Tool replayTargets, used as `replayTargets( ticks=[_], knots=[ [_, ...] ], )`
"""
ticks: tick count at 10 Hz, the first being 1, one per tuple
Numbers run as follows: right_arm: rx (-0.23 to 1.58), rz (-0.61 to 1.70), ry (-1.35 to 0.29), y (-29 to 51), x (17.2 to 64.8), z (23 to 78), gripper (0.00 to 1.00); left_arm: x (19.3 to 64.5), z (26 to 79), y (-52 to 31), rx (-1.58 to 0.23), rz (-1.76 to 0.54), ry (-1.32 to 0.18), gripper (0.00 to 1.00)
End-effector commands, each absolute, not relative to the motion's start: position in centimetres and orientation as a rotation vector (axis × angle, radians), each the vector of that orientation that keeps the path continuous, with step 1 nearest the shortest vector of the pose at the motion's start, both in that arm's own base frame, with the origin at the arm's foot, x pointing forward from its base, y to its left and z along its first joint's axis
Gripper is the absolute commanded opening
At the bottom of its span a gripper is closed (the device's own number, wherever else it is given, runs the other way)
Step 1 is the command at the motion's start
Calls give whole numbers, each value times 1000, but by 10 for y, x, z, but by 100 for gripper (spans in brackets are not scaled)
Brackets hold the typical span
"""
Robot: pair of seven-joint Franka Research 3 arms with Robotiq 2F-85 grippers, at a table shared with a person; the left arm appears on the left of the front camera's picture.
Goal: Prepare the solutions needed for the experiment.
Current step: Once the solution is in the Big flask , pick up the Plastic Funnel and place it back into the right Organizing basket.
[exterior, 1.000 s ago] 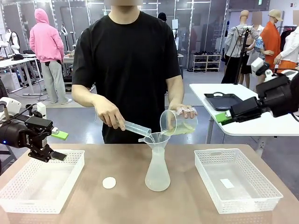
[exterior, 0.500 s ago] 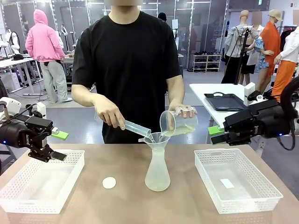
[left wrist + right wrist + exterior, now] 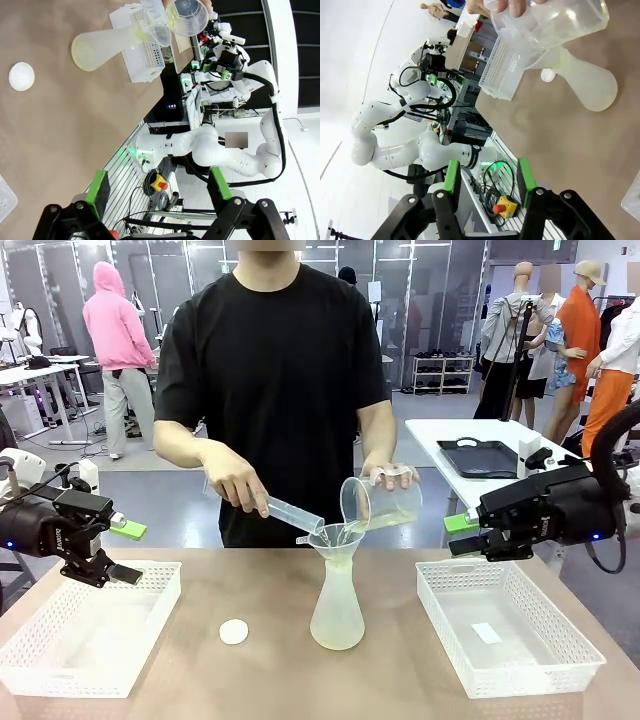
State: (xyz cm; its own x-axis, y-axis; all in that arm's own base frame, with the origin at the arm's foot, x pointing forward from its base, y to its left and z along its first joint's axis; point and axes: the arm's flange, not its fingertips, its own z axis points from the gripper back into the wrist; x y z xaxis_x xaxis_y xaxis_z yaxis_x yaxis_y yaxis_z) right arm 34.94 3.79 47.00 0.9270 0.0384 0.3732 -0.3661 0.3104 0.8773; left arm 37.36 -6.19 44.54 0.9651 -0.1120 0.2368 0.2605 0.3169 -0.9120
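The right gripper (image 3: 458,535) has swung in toward the right basket (image 3: 530,675), jaws part-open and empty — the flask (image 3: 337,612) of pale yellow-green liquid (image 3: 337,641) stands mid-table, a person (image 3: 275,360) pouring from beaker (image 3: 380,502) and cylinder (image 3: 292,512) into its funnel (image 3: 337,537), while the left gripper (image 3: 127,552) gapes wide at the left basket's (image 3: 60,675) far edge.

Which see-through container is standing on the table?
The frosted narrow-necked conical flask, upright on the brown table. The thin clear graduated cylinder and the clear handled beaker are held tilted over it by the person.
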Motion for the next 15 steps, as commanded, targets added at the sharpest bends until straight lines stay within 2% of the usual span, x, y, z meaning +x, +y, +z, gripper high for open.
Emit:
replayTargets(
  ticks=[1, 6, 8, 10, 13, 15],
  knots=[
    [1229, 283, -312, 39, 349, 472, 58, 374, 447, -64, -1246, -250, -145, 100],
    [1227, 275, -305, 38, 349, 471, 58, 374, 447, -64, -1246, -250, -145, 100],
    [1370, 89, -265, 19, 360, 470, 58, 374, 447, -64, -1246, -250, -145, 100],
    [1397, 8, -204, 14, 365, 462, 58, 374, 447, -64, -1246, -250, -145, 100],
    [1450, 14, -197, 14, 365, 458, 58, 374, 447, -64, -1246, -250, -145, 100],
    [1399, 32, -207, 12, 363, 451, 58, 374, 447, -64, -1246, -250, -145, 100]
  ],
)
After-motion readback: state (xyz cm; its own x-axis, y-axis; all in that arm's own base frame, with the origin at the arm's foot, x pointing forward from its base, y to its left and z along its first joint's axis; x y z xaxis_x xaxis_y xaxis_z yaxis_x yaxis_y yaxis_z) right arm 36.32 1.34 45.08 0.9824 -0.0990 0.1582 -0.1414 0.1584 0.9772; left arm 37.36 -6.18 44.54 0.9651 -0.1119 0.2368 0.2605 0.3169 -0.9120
